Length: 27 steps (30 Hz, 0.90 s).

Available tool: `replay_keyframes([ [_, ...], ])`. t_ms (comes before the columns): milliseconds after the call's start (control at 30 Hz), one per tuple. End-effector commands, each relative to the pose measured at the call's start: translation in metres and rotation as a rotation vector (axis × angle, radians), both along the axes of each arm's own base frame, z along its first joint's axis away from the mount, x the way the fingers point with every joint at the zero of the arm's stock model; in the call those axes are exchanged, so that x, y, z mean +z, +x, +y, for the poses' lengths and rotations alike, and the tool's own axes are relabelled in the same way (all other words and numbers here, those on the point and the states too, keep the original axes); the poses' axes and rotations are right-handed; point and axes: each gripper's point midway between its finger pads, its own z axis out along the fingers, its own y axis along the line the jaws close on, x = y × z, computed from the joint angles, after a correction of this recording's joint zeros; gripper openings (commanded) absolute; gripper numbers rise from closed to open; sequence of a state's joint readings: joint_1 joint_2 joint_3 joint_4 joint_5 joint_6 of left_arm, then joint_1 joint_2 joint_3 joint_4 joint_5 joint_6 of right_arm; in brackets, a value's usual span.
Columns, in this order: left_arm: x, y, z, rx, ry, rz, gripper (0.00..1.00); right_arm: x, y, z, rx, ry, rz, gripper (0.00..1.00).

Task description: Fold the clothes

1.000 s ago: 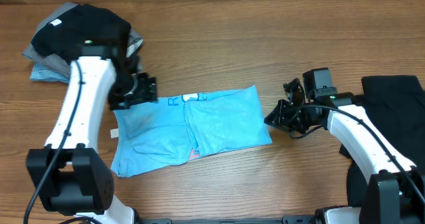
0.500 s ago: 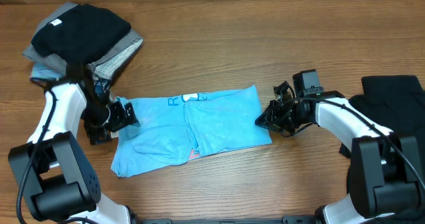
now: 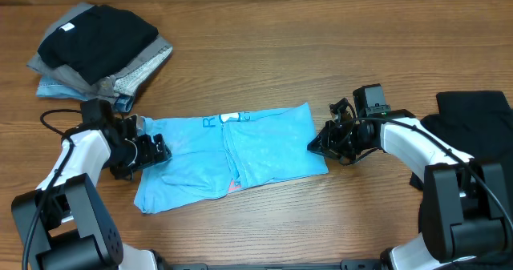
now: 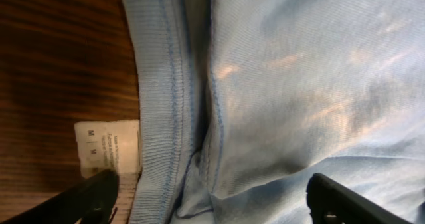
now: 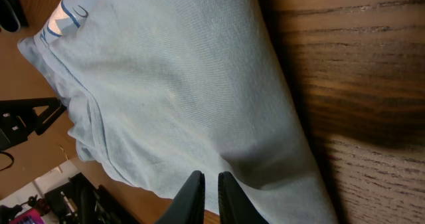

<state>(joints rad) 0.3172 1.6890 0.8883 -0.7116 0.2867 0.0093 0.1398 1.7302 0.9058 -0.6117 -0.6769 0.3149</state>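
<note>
- Overhead: your soft sky-blue T-shirt (image 3: pixel 232 154) lies folded into a rumpled oblong on the wood-grain table (image 3: pixel 264 54). Its long axis runs from the left gripper (image 3: pixel 152 151) at one short end to the right gripper (image 3: pixel 319 146) at the other.
- Left wrist: the fingers are spread wide over a ribbed, double-stitched band, their tips in view at the bottom corners. A white label (image 4: pixel 106 144) lies just beside one finger.
- Right wrist: the fingers are pressed together over the smooth knit edge. You cannot tell whether cloth is caught between them.
</note>
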Motion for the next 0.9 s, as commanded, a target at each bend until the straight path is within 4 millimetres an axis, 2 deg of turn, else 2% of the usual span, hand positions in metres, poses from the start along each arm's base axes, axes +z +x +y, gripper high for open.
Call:
replay_keyframes([
  [0,-0.035,-0.039,-0.038,-0.081,-0.173,0.095,0.88,0.000,-0.002,0.002,0.002,0.013,0.004,0.11],
  [67,-0.037,-0.045,-0.043,-0.093,-0.196,0.096,0.84,0.000,-0.002,0.002,0.002,0.013,0.004,0.11],
  [167,-0.043,-0.054,-0.047,-0.090,-0.208,0.108,0.84,0.000,-0.002,0.002,0.002,0.013,0.004,0.11],
  [267,-0.043,-0.051,-0.045,-0.072,-0.212,0.096,0.91,0.000,-0.002,0.002,0.002,0.013,0.005,0.11],
  [333,-0.038,-0.044,-0.047,-0.045,-0.269,0.052,0.98,0.000,-0.002,0.002,0.002,0.013,0.005,0.11],
  [400,-0.032,-0.038,-0.047,-0.026,-0.330,0.008,1.00,0.000,-0.002,0.002,0.002,0.013,0.004,0.11],
  [567,-0.031,-0.045,-0.020,0.088,-0.339,0.009,1.00,0.000,-0.002,0.002,0.002,0.013,0.005,0.11],
  [700,-0.036,-0.054,-0.008,0.144,-0.303,0.052,0.98,0.000,-0.001,0.002,0.002,0.013,0.003,0.12],
  [867,-0.041,-0.059,-0.023,0.086,-0.286,0.086,0.91,0.000,0.000,0.002,0.002,0.014,-0.003,0.12],
])
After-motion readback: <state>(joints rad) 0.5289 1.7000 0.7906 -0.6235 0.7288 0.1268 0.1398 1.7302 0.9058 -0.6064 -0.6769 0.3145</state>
